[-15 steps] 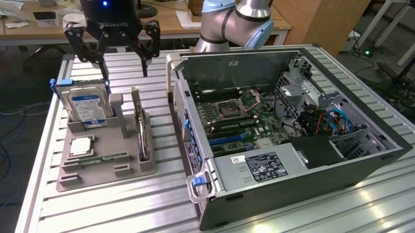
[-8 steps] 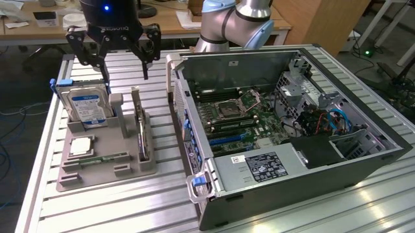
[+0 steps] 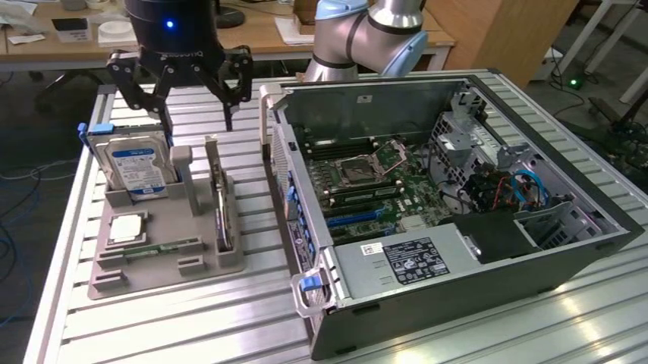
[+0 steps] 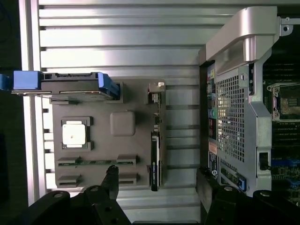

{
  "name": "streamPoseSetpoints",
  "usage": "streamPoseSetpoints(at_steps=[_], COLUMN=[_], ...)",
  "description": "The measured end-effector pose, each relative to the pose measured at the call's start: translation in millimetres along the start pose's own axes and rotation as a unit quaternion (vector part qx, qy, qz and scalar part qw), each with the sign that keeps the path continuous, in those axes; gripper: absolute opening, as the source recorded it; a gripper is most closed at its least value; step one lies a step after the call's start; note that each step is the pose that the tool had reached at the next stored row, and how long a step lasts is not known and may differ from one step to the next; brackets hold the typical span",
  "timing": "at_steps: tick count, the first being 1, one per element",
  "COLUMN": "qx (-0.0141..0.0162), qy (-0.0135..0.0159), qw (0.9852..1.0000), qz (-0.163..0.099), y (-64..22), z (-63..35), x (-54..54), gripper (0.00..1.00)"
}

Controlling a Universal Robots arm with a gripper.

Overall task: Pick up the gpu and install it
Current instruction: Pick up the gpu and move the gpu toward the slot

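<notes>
Exterior view: gripper point(image 3: 182, 95) hangs wide open above gpu point(image 3: 217, 189) (card upright in tray point(image 3: 142, 277) slot); an off-centre descent could clip the neighbouring drive point(image 3: 136, 163) instead

a lab: slatted aluminium bench point(image 3: 182, 326), cluttered desks point(image 3: 258, 38) behind.

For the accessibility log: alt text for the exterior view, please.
The open tool hangs above a grey holder tray where the gpu stands on edge beside a hard drive; an open computer case sits to the exterior view's right.
</notes>
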State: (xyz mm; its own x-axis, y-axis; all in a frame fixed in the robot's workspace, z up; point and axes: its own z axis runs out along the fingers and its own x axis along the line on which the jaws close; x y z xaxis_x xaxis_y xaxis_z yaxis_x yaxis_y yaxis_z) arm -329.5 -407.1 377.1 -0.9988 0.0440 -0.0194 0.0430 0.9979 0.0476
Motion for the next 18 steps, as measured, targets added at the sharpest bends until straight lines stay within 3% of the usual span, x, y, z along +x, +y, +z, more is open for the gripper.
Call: streamPoseSetpoints(at_steps=[10, 18], qx=[0.0001, 0.0001], qy=[0.0029, 0.0032], qw=[1.0000, 1.0000], qz=[0.000, 0.001], y=[-0.3, -0.7], z=[12.4, 21.9], x=[-4.3, -4.1], gripper=[0.76, 0.76])
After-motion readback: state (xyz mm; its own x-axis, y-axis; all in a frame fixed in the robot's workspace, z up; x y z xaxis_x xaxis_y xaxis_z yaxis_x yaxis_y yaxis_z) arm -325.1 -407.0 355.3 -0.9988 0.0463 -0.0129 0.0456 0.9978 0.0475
